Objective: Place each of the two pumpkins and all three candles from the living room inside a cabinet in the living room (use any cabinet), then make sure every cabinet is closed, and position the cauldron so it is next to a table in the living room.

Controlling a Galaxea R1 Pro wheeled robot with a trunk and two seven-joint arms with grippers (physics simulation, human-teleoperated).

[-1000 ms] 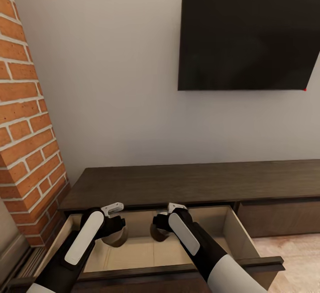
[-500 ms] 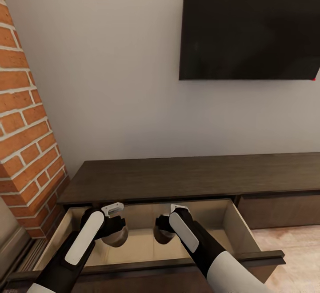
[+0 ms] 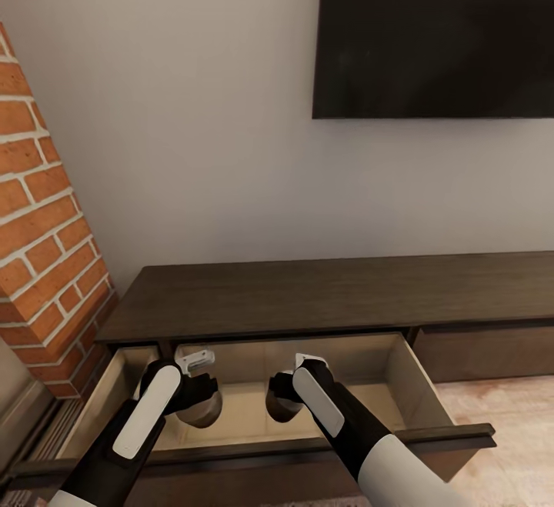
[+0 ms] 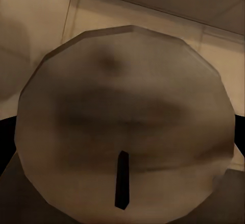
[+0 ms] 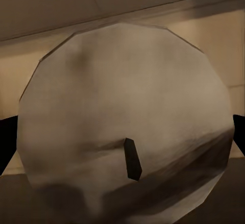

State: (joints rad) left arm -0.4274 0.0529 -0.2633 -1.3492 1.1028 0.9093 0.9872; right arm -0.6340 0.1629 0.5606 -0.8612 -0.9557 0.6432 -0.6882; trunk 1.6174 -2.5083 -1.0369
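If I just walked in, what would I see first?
Two robot arms reach into an open drawer of the long dark cabinet. Each gripper holds a stubby grey candle above the pale drawer floor. A big black TV hangs on the wall above.

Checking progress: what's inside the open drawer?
Both grippers, left and right, each holding a candle over the drawer floor. The arms hide part of the floor.

A dark flat screen (image 3: 435, 34) hangs on the pale grey wall (image 3: 200, 122), up at the far right. A red brick pillar (image 3: 42, 238) with light mortar lines stands at the left. Pale wood flooring (image 3: 508, 422) shows near the right.
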